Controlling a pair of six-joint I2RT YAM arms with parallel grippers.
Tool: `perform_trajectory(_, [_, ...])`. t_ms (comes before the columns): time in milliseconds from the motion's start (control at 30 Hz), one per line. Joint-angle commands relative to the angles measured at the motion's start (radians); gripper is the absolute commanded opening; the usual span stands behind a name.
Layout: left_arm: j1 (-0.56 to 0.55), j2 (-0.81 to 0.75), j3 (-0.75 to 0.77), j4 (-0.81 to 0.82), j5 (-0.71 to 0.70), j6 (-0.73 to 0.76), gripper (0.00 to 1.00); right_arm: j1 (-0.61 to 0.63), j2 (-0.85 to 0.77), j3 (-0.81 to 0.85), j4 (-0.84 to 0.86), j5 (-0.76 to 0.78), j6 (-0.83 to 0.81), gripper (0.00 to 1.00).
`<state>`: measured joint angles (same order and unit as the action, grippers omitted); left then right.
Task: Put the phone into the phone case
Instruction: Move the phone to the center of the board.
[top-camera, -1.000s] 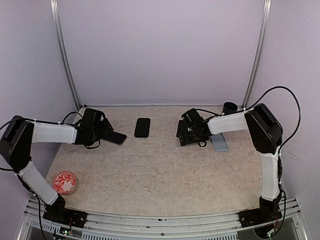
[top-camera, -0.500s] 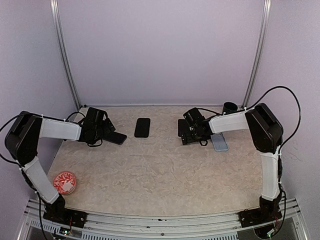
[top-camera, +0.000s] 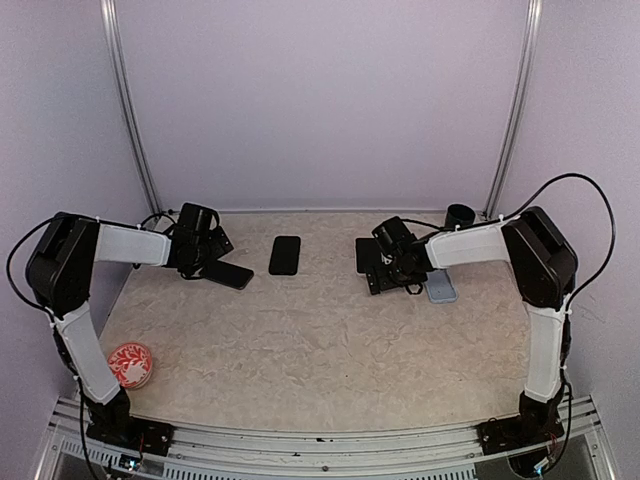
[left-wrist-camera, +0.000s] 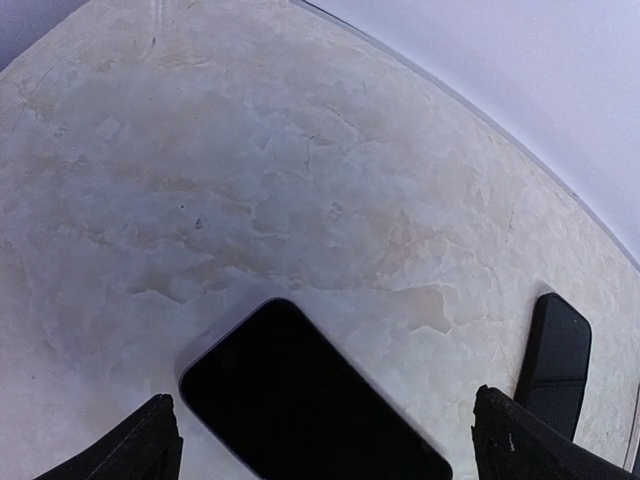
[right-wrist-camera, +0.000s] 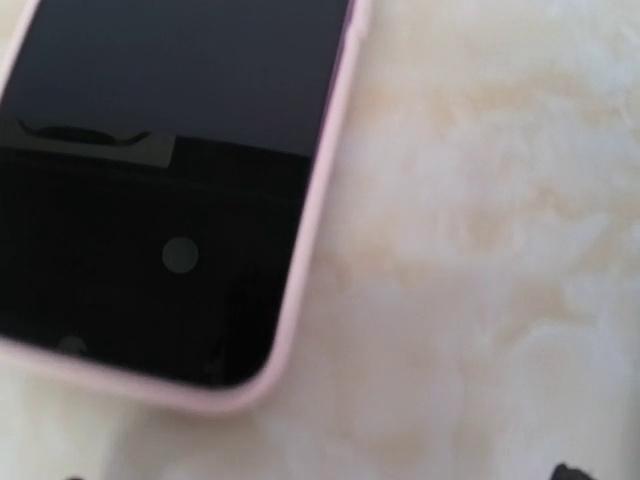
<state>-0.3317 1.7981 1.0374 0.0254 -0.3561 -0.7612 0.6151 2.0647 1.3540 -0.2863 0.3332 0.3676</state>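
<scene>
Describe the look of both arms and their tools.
The left arm and right arm have white shells between black joints. Thin black cables loop along them. The left tool and right tool are black, with two fingers each.

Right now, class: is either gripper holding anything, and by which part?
Nothing is held. The left gripper stands open above a black phone lying flat on the table; the right gripper is open too, gripping nothing.
</scene>
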Motion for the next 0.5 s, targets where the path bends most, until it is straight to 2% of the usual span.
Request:
perform_trajectory(0, [0.01, 0.085, 0.098, -0.097, -0.004, 0.027, 0.99, 0.036, -0.128, -0.058, -0.022, -0.022, 0.001, 1.0])
perform_trajectory(200, [0.017, 0.177, 0.203, -0.193, 0.016, 0.003, 0.99, 0.077, -0.293, -0.17, -0.015, -0.02, 0.028, 1.0])
perform_trajectory(467, [0.021, 0.245, 0.254, -0.238, 0.049, 0.002, 0.96, 0.147, -0.486, -0.278, -0.011, -0.003, 0.054, 1.0])
